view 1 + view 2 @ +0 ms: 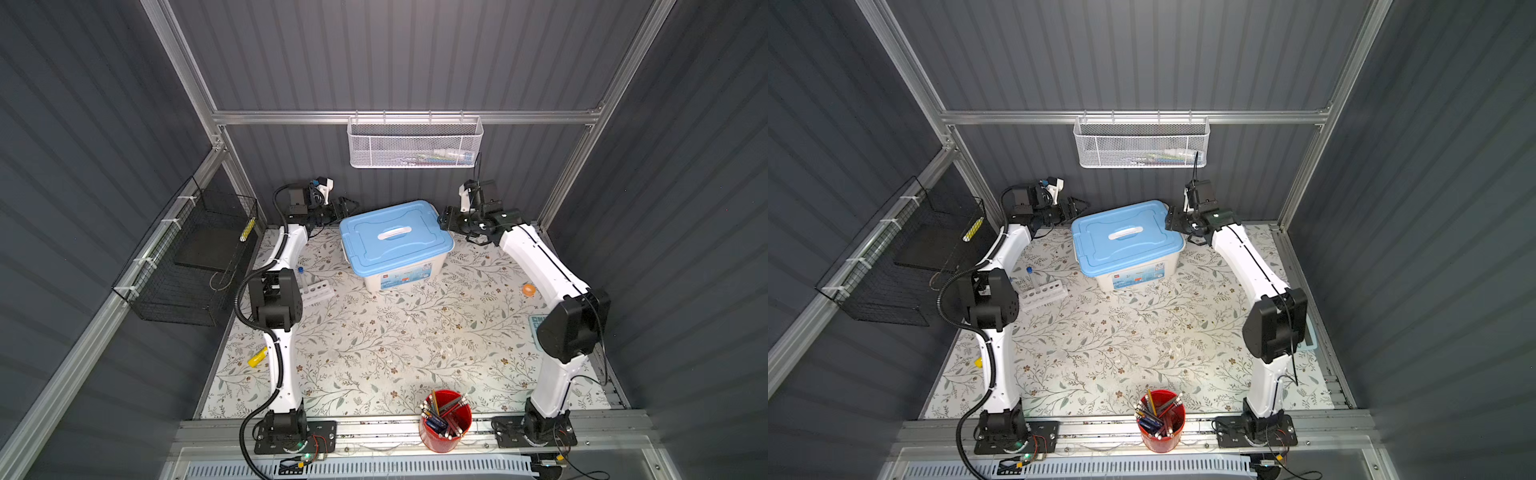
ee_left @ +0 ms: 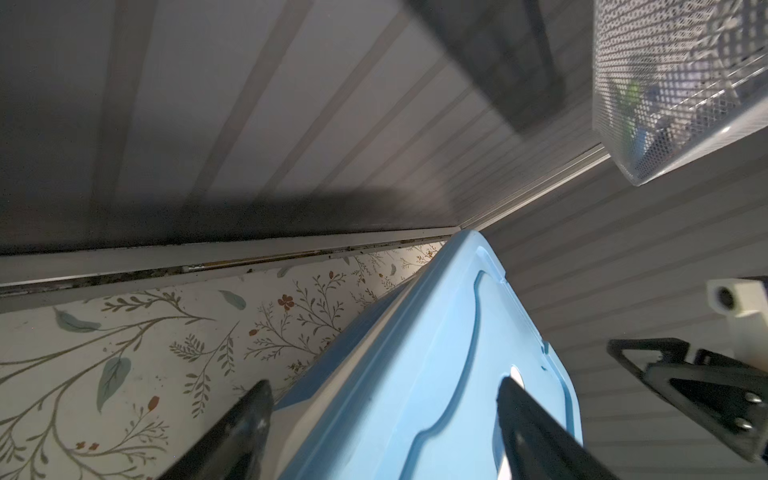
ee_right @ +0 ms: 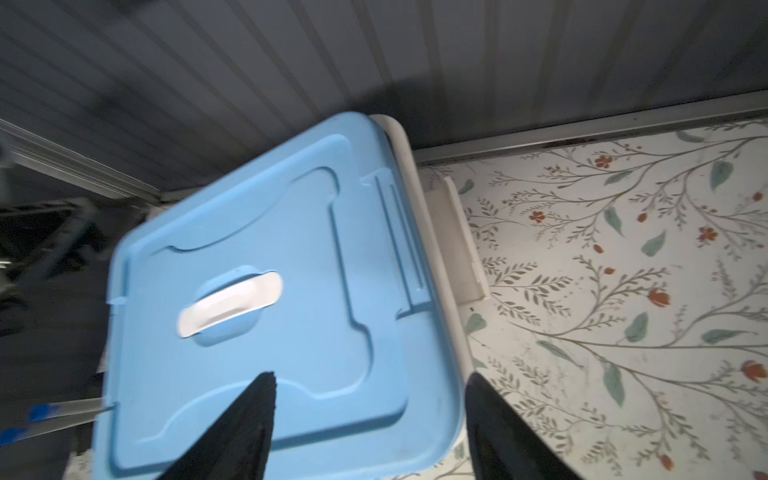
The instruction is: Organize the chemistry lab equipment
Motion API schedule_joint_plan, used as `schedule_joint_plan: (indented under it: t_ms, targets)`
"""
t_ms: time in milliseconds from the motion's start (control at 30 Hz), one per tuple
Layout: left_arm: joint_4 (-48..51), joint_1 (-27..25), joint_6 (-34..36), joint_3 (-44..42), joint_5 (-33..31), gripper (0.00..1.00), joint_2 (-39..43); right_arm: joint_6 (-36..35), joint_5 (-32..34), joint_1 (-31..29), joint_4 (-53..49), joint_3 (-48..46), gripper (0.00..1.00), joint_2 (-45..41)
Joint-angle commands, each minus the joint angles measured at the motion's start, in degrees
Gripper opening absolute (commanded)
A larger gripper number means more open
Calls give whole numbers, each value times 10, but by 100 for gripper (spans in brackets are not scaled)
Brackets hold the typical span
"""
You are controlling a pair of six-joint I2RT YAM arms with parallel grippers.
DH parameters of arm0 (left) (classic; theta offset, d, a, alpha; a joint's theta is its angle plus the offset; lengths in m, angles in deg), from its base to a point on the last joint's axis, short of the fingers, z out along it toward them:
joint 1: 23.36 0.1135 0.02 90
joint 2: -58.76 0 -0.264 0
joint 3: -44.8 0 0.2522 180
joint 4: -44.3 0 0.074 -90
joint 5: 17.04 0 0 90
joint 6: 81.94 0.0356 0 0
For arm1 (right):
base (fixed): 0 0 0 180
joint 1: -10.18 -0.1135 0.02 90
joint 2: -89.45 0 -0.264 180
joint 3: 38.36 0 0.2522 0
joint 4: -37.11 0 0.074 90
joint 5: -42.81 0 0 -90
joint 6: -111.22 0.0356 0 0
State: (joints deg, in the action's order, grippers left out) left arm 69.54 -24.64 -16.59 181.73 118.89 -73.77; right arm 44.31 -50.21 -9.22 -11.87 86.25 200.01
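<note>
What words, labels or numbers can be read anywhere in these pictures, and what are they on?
On the storage box, the front sticker: a small red logo and some print, too blurred to read.
On the calculator, half hidden behind the right arm: key markings too small to read.
No writing shows on anything else.

One box point(image 1: 395, 245), one rack point(image 1: 319, 291), one tube point(image 1: 1030, 275), one cup point(image 1: 445, 426).

Smooth matt plastic lid point(image 1: 374, 253), perforated metal basket point(image 1: 415, 145).
</note>
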Motion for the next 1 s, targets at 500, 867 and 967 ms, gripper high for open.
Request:
schedule_joint_plan:
  t_ms: [500,867,967]
  targets:
    - [16,24,25,-46,-58,86,110,-120,109,-4,-10,77,75,98]
    - [33,33,51,-218,-119,85,259,-161,126,-9,-21,114,78,139]
    - [36,33,52,-243,-118,85,274,-165,134,-8,-22,121,78,150]
